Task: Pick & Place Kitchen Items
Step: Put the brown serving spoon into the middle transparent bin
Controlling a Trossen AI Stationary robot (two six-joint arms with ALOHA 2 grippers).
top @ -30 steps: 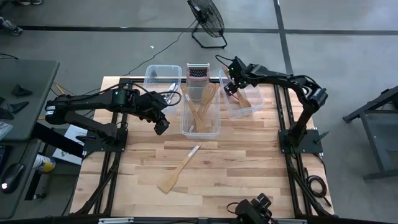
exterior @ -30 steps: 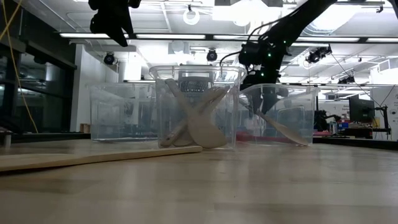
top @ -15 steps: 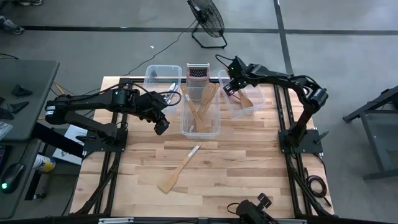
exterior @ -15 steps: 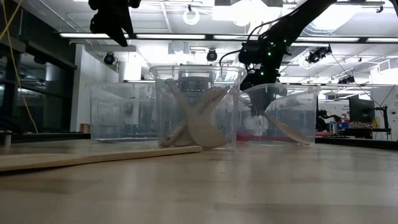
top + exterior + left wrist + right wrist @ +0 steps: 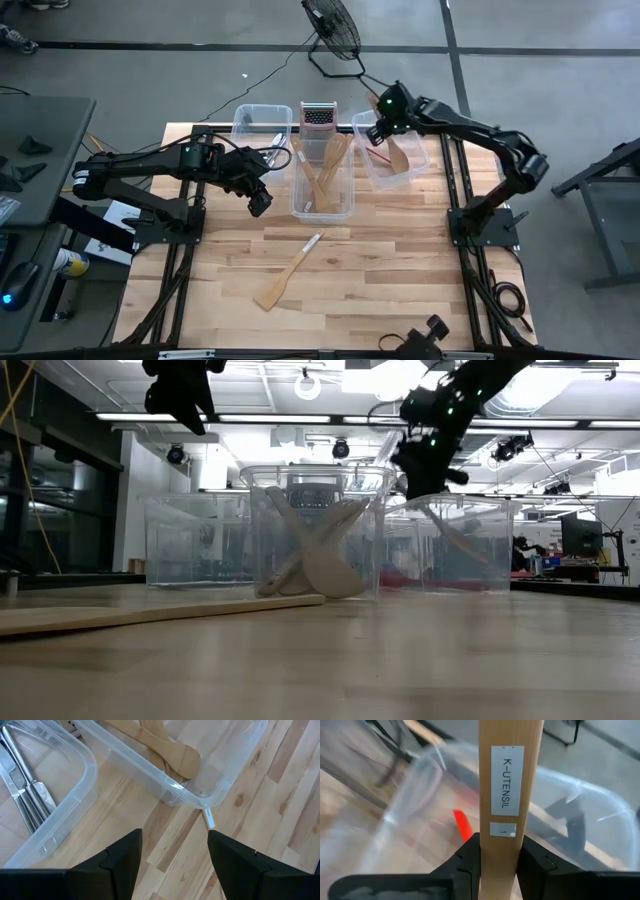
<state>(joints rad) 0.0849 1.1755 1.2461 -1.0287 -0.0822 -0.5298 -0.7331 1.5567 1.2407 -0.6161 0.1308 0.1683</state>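
My right gripper (image 5: 384,118) hangs over the right clear bin (image 5: 400,178), shut on a pale wooden spatula (image 5: 395,153) whose head is down inside the bin. A red-headed utensil (image 5: 462,826) lies in that bin. The middle bin (image 5: 322,208) holds several wooden utensils (image 5: 325,165). The left bin (image 5: 247,118) holds metal knives (image 5: 27,795). A wooden spatula (image 5: 282,283) lies flat on the table. My left gripper (image 5: 260,204) is open above the table, left of the middle bin. My right gripper pinches the wooden spatula's flat handle (image 5: 511,827) between its two fingers (image 5: 470,857), just below a white label. The fingers come from above, across the handle. The spatula (image 5: 458,538) hangs slanting below the gripper, head inside the right bin; whether it touches the bottom I cannot tell.
A metal box grater (image 5: 317,117) stands behind the middle bin. The three bins line the table's far part. Bare wood (image 5: 400,270) spreads over the near half around the loose spatula. A floor fan (image 5: 332,30) stands beyond the far edge.
My right gripper has shut on the wooden spatula's handle in the right bin, then risen and gone a little toward the far edge. The spatula, which lay slanted on the bin's bottom, has been drawn upward, handle end first.
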